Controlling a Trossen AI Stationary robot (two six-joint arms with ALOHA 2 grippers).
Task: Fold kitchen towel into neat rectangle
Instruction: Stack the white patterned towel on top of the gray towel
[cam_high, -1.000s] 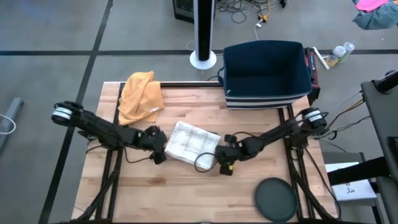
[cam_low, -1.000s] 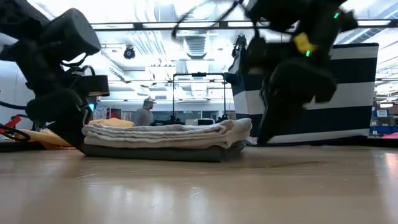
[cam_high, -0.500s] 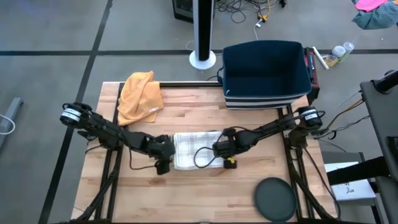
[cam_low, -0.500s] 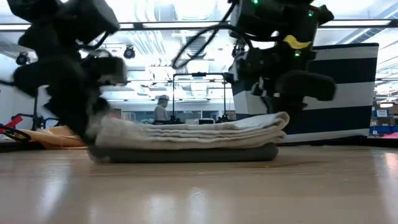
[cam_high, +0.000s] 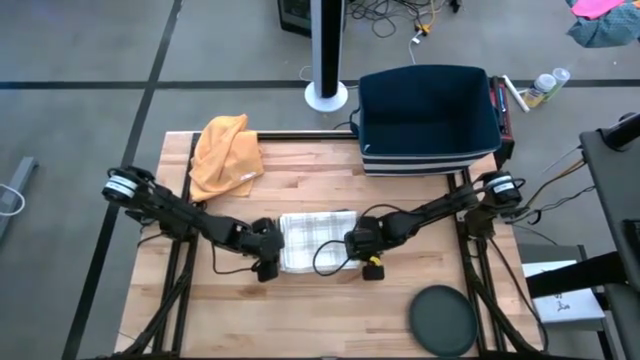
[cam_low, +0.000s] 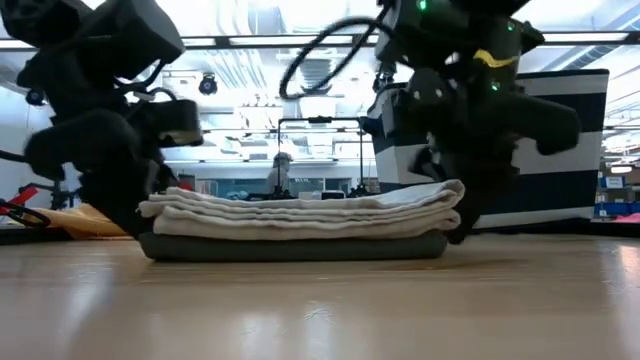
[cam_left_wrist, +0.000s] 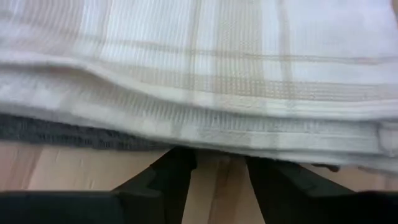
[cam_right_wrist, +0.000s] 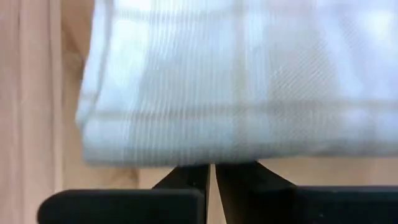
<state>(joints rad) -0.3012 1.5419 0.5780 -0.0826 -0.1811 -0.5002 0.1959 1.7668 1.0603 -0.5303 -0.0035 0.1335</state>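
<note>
- A second ago the kitchen towel (cam_high: 315, 240) lay skewed on the table (cam_high: 300, 310), one corner turned toward the bin, with the grippers at its two ends; now it lies squared up as a folded rectangle, long edges along the table's width
- Since half a second ago little has shifted: the towel keeps its place near the table's middle, and both grippers have stayed at its short ends
- In the low view the towel (cam_low: 300, 215) shows as a flat stack of several layers with a darker bottom layer resting on the wood
- The left gripper (cam_high: 268, 248) sits against the towel's left end, fingers (cam_left_wrist: 171, 177) spread partway with bare wood between them, their tips at the towel's folded edge and nothing pinched
- The right gripper (cam_high: 360, 247) sits against the towel's right end, its fingers (cam_right_wrist: 189, 177) pressed together with only a thin slit between, tips just at the towel's edge (cam_right_wrist: 236, 149) and no cloth caught in them
- The dark blue bin (cam_high: 428, 118) stands at the table's far edge, well apart from the towel; its inside looks dark and I cannot tell what is in it
- An orange cloth (cam_high: 226, 152) lies crumpled at the far left corner, and a dark round disc (cam_high: 443, 320) lies near the front right edge
</note>
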